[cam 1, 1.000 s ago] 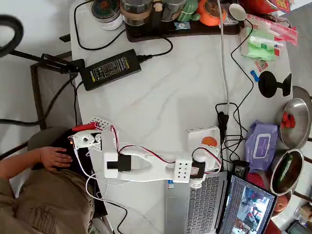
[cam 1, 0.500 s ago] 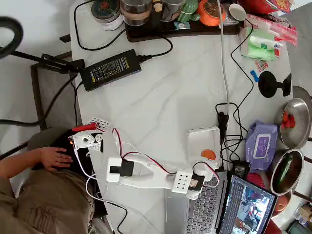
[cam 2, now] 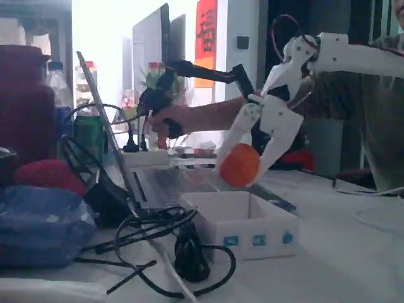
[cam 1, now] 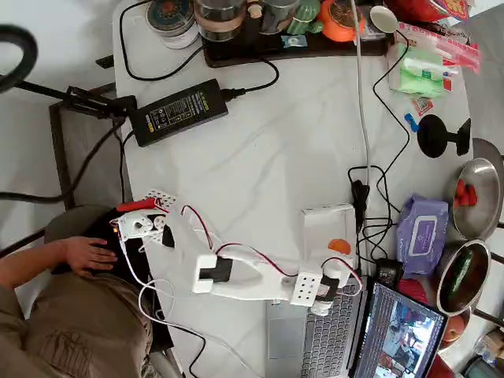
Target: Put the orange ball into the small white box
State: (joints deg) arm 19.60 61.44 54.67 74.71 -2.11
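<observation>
Gripper (cam 2: 243, 165) clamped on orange ball (cam 2: 239, 165) | ball held above small white box (cam 2: 240, 222), not touching | box on table (cam 1: 260, 150), beside laptop (cam 1: 311, 339)

Overhead view: small white box (cam 1: 327, 228) right of centre, lower half of frame; orange ball (cam 1: 339, 246) over its lower right part, between the fingers of the gripper (cam 1: 337, 253). Laptop (cam 1: 315, 339) directly below the box, at bottom edge. Wet-wipes pack (cam 1: 422, 235) right of the box. Power adapter (cam 1: 179, 112) in upper left. Fixed view: ball (cam 2: 240, 165) above box (cam 2: 238, 224), not touching it; laptop (cam 2: 136, 154) behind.
</observation>
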